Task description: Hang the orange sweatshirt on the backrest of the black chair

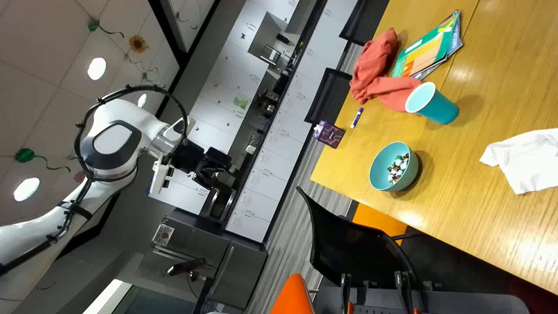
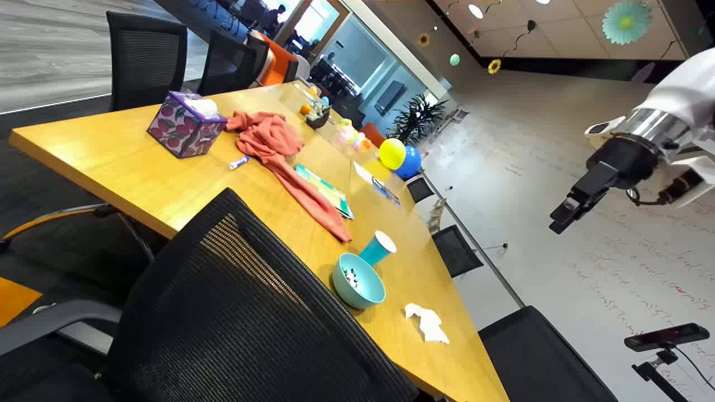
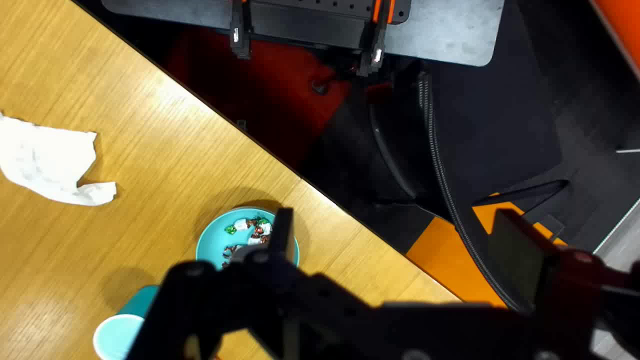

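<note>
1. The claw [image 3: 395, 220] stands wide, its two fingers [image 3: 517, 255] well apart; in both exterior views it hangs in the air at the end of the white arm [image 1: 113, 139].
2. In the wrist view a teal bowl [image 3: 212, 241] sits on the wooden table [image 3: 160, 145] at about 9 o'clock from the claw, partly hidden behind one finger; in it lie small wrapped pieces [image 3: 243, 224] in white, green and brownish red.
3. At 8 o'clock, near the bowl, stands an upright teal cup [image 3: 139, 301]; farther out than the bowl, at 9 o'clock, lies a white sheet [image 3: 45, 162].
4. In an exterior view the black chair [image 1: 355, 248] stands at 4 o'clock from the claw, its mesh backrest [image 1: 342, 235] beside the table's edge.
5. There too, at 2 o'clock, a purple tissue box [image 1: 330, 135] sits near the table's corner, with a capped marker [image 1: 357, 117] lying near it.
6. Farther along 2 o'clock, the orange sweatshirt [image 1: 375, 61] lies rumpled on the table, apart from the black chair; one long narrow length of it reaches towards the cup.
7. Just beside the sweatshirt, at its own 2 o'clock, lie colourful booklets [image 1: 429, 46]; whether they touch it I cannot tell.
8. In an exterior view, at 10 o'clock from the claw, a yellow balloon [image 2: 392, 153] and a blue balloon [image 2: 413, 163] sit side by side.
</note>
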